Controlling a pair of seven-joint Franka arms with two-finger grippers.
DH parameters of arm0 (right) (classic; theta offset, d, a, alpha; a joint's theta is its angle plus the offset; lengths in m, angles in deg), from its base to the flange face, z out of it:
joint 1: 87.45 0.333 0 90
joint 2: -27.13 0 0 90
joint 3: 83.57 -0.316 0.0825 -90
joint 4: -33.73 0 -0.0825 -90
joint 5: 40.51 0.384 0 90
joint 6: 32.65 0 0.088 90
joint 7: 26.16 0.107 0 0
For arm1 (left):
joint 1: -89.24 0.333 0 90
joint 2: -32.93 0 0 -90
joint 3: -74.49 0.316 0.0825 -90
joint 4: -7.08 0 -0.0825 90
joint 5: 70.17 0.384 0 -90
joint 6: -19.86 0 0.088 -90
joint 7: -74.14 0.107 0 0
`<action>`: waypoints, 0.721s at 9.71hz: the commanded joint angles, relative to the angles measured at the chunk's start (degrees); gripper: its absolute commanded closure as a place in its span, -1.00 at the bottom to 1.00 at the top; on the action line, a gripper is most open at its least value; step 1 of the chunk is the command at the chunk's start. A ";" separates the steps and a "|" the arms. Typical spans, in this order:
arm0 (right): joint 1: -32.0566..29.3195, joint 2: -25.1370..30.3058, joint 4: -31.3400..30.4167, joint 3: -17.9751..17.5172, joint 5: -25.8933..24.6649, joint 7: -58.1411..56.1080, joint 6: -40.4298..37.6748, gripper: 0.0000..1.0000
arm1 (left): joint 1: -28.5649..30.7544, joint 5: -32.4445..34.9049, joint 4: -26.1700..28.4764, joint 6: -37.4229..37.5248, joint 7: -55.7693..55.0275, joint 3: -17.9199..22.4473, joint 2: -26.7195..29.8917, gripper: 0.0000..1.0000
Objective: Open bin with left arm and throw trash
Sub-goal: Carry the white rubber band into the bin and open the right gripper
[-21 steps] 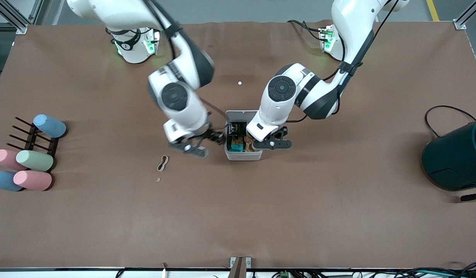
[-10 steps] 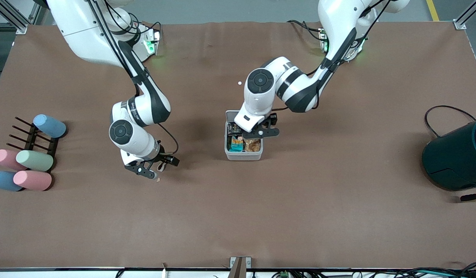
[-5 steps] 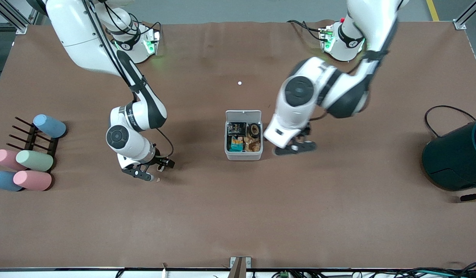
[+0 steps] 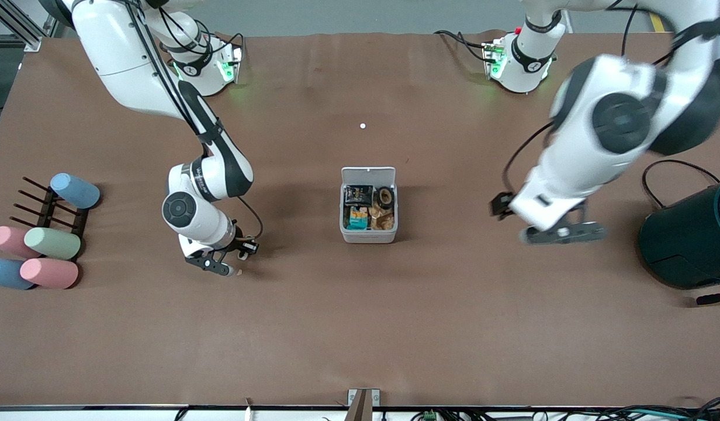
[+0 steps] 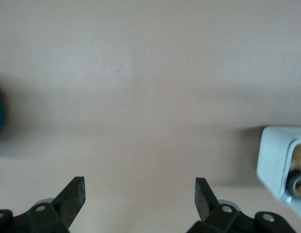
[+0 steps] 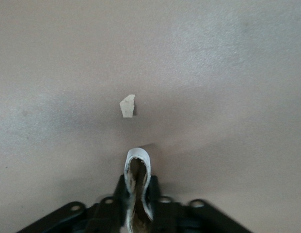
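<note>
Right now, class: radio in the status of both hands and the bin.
Right hand shut on the rubber band, low on the table. Left hand open, empty, between white box and teal bin. Bin shut. Nothing blocking.

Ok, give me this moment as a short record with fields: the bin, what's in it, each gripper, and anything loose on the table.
bin: teal bin, still shut, at the right edge
bin contents: not visible
right gripper: shut on rubber band, low at the table toward the right arm's end
left gripper: open, empty, up between white box and teal bin
loose: small tan scrap on the table by the right gripper
</note>
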 commanded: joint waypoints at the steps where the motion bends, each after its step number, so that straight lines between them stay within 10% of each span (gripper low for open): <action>1: -0.61 -0.25 2.07 -0.96 -0.39 -0.03 0.44 1.00 | -2.27 -1.06 4.23 3.24 6.69 6.77 9.78 -1.00; 7: 13.34 1.86 19.71 -2.81 0.49 27.08 -12.88 1.00 | -0.45 -1.85 6.20 2.54 19.20 13.76 15.18 -1.00</action>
